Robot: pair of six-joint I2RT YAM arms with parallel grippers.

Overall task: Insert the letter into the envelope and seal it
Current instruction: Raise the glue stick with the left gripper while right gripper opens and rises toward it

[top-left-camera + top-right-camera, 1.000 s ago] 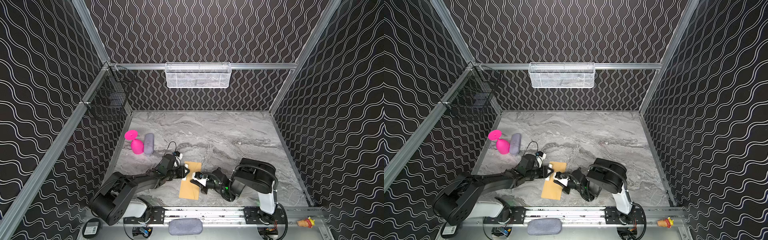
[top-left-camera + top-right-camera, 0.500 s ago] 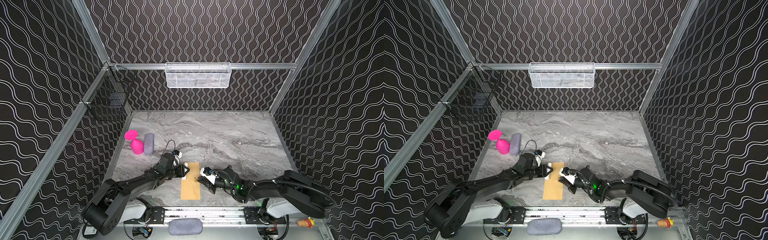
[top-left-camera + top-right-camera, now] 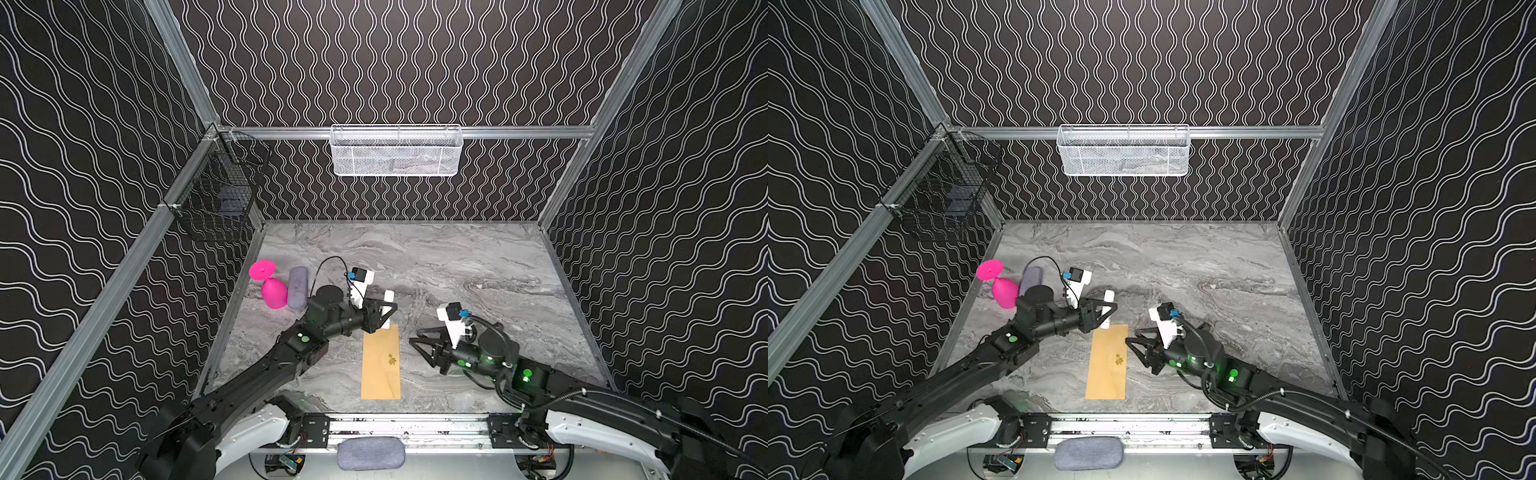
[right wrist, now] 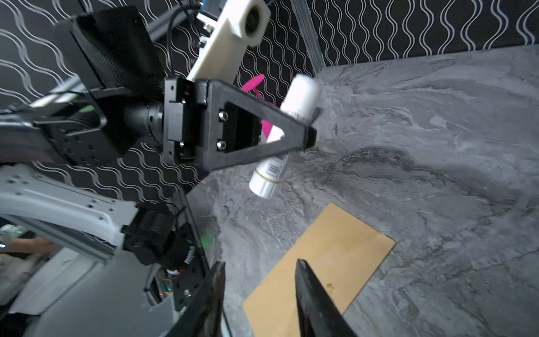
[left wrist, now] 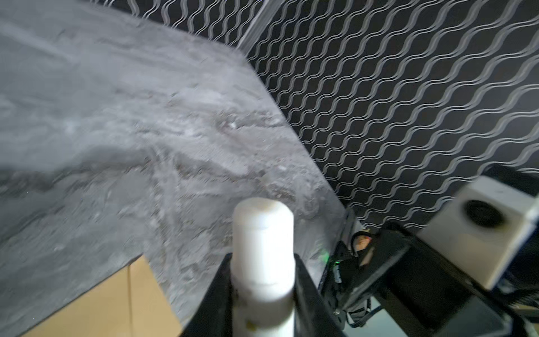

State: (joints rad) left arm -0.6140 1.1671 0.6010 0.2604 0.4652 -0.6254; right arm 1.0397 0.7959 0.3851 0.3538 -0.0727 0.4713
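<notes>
Top views: envelope (image 3: 377,374) near front rail (image 3: 409,424)

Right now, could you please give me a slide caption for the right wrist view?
Left fingers grip a white tube above the marble table; right fingers stand open by the envelope.

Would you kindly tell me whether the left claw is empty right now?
No, the left claw is clamped on a white tube, as the right wrist view plainly shows.
</notes>
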